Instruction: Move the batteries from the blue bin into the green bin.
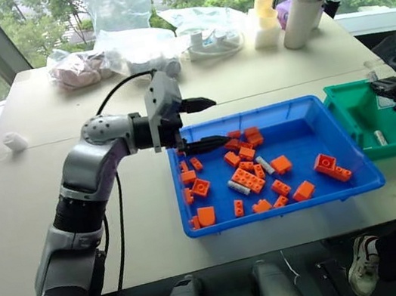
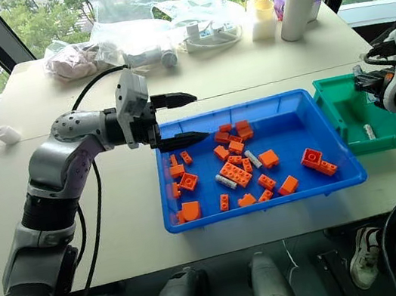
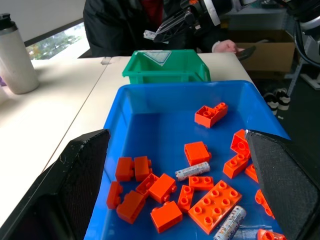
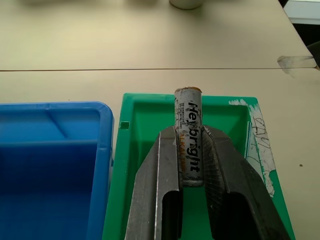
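Observation:
The blue bin (image 1: 299, 134) sits in front of me, holding orange bricks and two silver batteries (image 1: 265, 164) (image 1: 239, 187); the left wrist view shows them too (image 3: 192, 171) (image 3: 230, 222). My left gripper (image 1: 220, 120) hovers open over the bin's left end, pointing right, with nothing between its fingers. The green bin (image 1: 361, 115) stands against the blue bin's right side, with one battery (image 1: 380, 137) lying in it. My right gripper (image 4: 189, 132) is above the green bin (image 4: 145, 120), shut on a grey battery (image 4: 188, 107) that sticks out past the fingertips.
Orange bricks (image 1: 245, 178) lie scattered around the batteries. At the table's far edge are plastic bags (image 1: 122, 23), a white tumbler (image 1: 303, 13) and a yellow-white object (image 1: 265, 17). A small white piece (image 1: 15, 141) lies far left. A person in dark clothes (image 3: 130, 25) sits beyond the green bin.

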Controlling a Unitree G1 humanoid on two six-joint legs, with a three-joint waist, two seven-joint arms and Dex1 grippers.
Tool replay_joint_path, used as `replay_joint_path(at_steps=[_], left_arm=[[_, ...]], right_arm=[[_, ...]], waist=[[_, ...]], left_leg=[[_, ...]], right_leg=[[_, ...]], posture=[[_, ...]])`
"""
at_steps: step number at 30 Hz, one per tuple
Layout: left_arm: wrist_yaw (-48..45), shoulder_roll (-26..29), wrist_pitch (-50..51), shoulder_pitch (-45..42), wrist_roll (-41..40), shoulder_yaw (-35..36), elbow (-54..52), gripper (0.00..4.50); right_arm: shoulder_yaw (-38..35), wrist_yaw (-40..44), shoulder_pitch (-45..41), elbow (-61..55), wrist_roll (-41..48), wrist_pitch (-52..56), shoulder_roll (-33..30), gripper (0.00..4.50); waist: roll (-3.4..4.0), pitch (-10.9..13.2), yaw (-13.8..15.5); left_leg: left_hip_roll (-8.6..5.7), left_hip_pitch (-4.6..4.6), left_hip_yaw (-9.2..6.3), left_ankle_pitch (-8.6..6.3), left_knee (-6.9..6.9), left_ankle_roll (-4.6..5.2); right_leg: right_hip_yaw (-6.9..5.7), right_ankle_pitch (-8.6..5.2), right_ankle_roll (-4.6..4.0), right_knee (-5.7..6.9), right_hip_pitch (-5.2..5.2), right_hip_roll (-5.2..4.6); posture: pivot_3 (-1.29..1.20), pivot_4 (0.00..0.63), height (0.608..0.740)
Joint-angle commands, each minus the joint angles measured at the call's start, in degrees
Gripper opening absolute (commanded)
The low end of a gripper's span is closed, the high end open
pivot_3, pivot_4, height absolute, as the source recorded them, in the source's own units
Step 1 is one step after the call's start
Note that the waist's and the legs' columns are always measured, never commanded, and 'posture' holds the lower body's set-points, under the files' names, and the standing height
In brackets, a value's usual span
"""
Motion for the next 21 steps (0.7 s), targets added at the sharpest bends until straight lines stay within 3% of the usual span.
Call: replay_joint_path(at_steps=[1,5,12,17,21], left_arm=[[-0.44,0.34,-0.08,0.19,-0.41,1.39,-2.14,4.50],[-0.39,0.41,0.40,0.22,-0.46,1.59,-2.57,4.50],[-0.56,0.65,0.56,-0.13,-0.51,1.86,-2.66,4.50],[-1.64,2.45,1.14,0.75,-0.55,1.97,-3.72,4.50],[-5.35,7.97,3.03,3.83,-0.66,1.40,-7.36,4.50]], right_arm=[[-0.35,-1.84,0.30,-0.28,0.54,-0.47,-0.70,0.04],[0.59,-3.10,0.50,1.40,0.47,-1.70,-1.24,0.04],[1.11,-2.93,-1.13,1.43,2.24,-2.76,-2.04,3.57],[3.98,2.89,-1.93,-3.27,7.44,-3.22,-3.93,3.57],[10.28,14.52,1.70,-12.76,14.69,-6.09,-7.26,3.57]], waist=[[0.00,0.00,0.09],[0.00,0.00,-0.08],[0.00,0.00,-0.11],[0.00,0.00,-0.22],[0.01,0.00,-0.44]], left_leg=[[0.00,-0.01,-0.01,0.00,0.00,0.00],[-0.01,-0.02,-0.01,0.00,0.01,0.00],[0.01,-0.01,-0.02,0.00,0.00,0.00],[0.01,-0.01,-0.03,0.00,0.00,0.00],[0.05,0.00,-0.03,0.00,-0.01,0.00]], right_leg=[[0.00,0.00,0.00,-0.01,0.01,0.00],[0.00,0.00,0.00,-0.01,0.01,0.00],[0.00,0.00,0.00,-0.01,0.01,0.02],[-0.01,0.00,0.00,-0.01,0.00,0.03],[0.00,0.00,0.00,-0.01,0.00,0.07]], posture=[[0.00,0.150,0.740],[0.00,0.150,0.740],[0.00,0.150,0.740],[0.00,0.150,0.740],[0.00,0.150,0.740]])
